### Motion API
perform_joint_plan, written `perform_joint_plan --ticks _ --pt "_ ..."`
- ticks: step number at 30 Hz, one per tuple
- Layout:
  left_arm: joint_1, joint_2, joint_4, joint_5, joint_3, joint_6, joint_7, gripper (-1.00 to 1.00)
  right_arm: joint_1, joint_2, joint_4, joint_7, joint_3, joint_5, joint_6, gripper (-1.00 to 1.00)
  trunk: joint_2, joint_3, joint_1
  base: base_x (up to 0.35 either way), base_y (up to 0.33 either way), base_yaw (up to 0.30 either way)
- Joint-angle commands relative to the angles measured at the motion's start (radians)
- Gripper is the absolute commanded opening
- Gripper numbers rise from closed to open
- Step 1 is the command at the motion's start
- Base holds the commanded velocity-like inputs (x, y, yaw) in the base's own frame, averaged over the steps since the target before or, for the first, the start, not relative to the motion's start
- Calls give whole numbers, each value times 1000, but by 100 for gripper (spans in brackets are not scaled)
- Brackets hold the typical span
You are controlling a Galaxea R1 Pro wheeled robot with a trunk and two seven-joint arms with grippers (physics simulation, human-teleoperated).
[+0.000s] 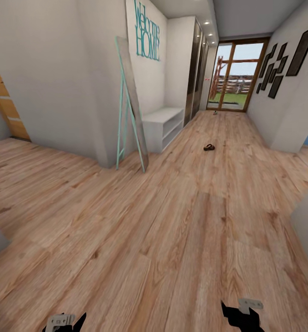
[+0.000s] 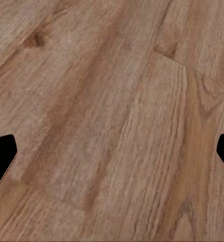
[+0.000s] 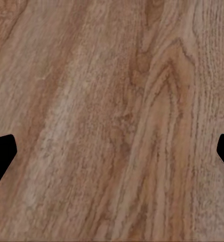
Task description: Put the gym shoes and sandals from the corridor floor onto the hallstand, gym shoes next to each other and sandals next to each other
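We see one sandal (image 1: pixel 209 147) far down the corridor floor (image 1: pixel 172 240), near the hallstand (image 1: pixel 163 123) | left gripper (image 2: pixel 112 156) jaws wide, empty | right gripper (image 3: pixel 112 156) jaws wide, empty

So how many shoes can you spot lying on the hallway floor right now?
1 for sure: a dark sandal on the wood floor mid-corridor, right of the white rack. A tiny speck far off by the glass door may be another; too small to tell.

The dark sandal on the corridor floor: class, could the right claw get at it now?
Probably not. The sandal lies far down the corridor floor, well beyond the open right claw; nothing blocks the way.
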Motion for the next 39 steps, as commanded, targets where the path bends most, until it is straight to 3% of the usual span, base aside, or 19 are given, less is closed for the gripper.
perform_joint_plan --ticks 1,19,39 --pt "-1 0 1 5 4 1 -9 100 -1 0 1 3 -9 10 -3 100 0 -1 0 337 0 0" --pt "-1 0 1 3 4 1 -9 100 -1 7 1 -4 -9 10 -4 100 0 -1 0 337 -33 -24" --pt "-1 0 1 3 4 1 -9 100 -1 6 5 -3 -9 10 -3 100 0 -1 0 337 -65 -240"
